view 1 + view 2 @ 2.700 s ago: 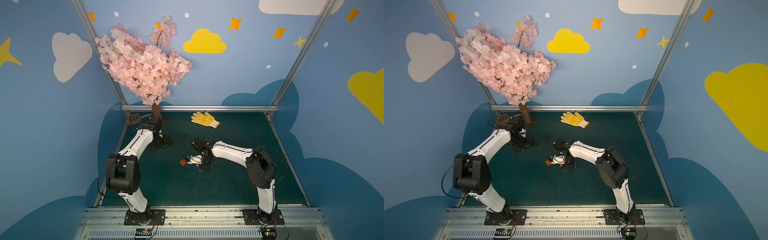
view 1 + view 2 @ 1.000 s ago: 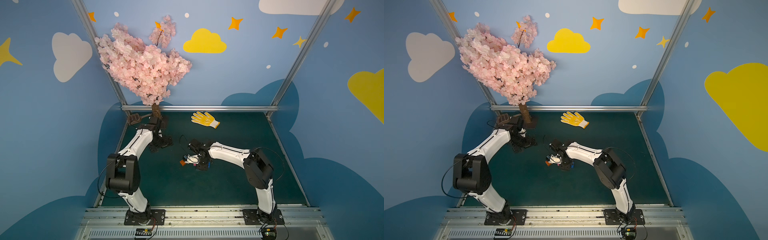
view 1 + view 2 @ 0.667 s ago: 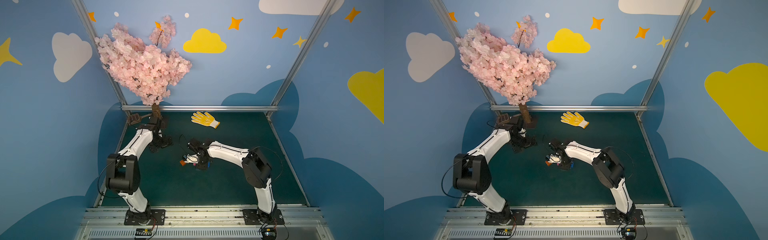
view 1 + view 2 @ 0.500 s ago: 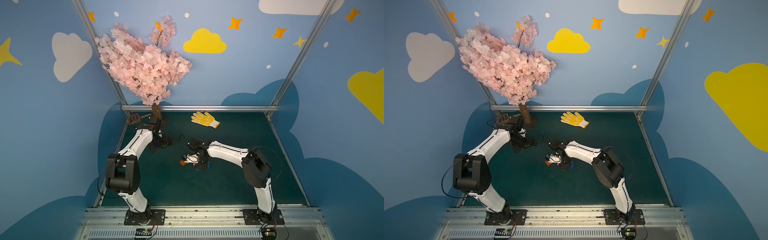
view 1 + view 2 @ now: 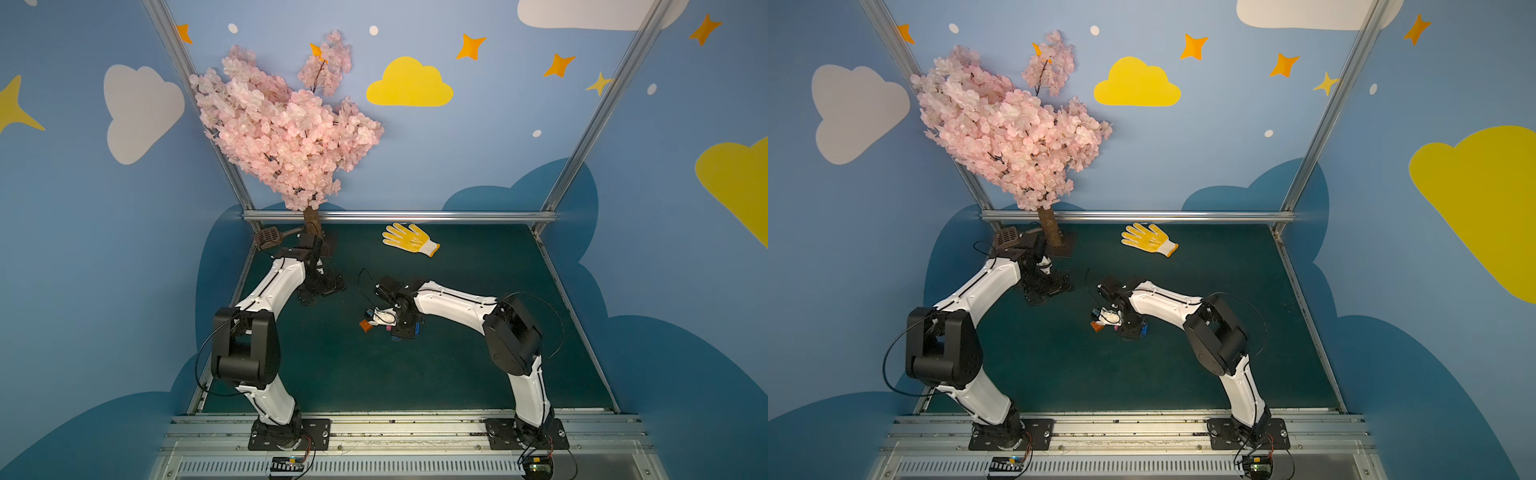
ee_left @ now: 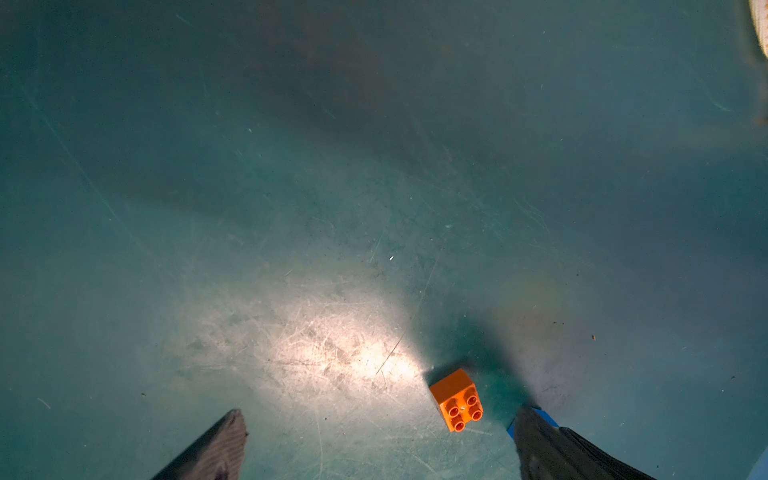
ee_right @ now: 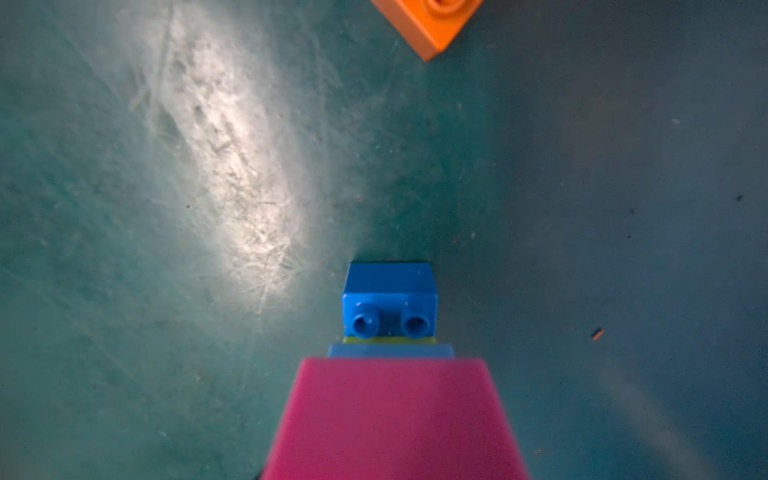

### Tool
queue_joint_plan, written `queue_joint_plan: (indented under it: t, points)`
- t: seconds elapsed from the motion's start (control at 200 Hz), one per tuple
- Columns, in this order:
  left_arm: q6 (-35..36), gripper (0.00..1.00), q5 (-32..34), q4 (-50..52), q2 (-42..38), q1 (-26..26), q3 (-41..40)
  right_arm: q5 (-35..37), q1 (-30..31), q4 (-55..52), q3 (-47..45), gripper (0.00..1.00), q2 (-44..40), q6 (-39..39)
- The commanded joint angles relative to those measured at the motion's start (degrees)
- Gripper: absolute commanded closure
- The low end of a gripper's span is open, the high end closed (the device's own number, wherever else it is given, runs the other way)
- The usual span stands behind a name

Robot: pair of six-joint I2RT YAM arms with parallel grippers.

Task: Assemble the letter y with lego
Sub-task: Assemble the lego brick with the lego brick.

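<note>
Right wrist: right end effector (image 5: 402, 329) grips lego stack (image 7: 390, 374) lengthwise, dark blue end foremost; left end effector (image 6: 382, 415) gapes.

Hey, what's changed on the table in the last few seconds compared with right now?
The right gripper, shut on the partly built brick stack, has shifted a little toward the robot's left, closer to the loose orange brick. Nothing was picked up or let go. The orange brick, the yellow glove and the open left gripper stayed where they were.
</note>
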State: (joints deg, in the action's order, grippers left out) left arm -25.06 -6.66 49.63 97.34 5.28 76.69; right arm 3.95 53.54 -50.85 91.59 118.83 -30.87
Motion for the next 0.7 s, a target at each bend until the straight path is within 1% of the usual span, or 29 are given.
queue_joint_plan:
  t: [0.0,0.34,0.696]
  points:
    - [0.41,0.00,-0.02,0.47,-0.75,-0.18,-0.57,1.06,-0.80,-1.09,1.26,0.63,1.63,0.16]
    - [0.39,0.00,-0.02,0.47,-0.75,-0.17,-0.57,1.42,-1.06,-2.06,2.71,0.60,1.57,0.20]
    - [0.36,0.00,-0.02,0.47,-0.65,-0.18,-0.57,0.19,-1.29,-2.41,3.44,0.57,1.78,0.37]
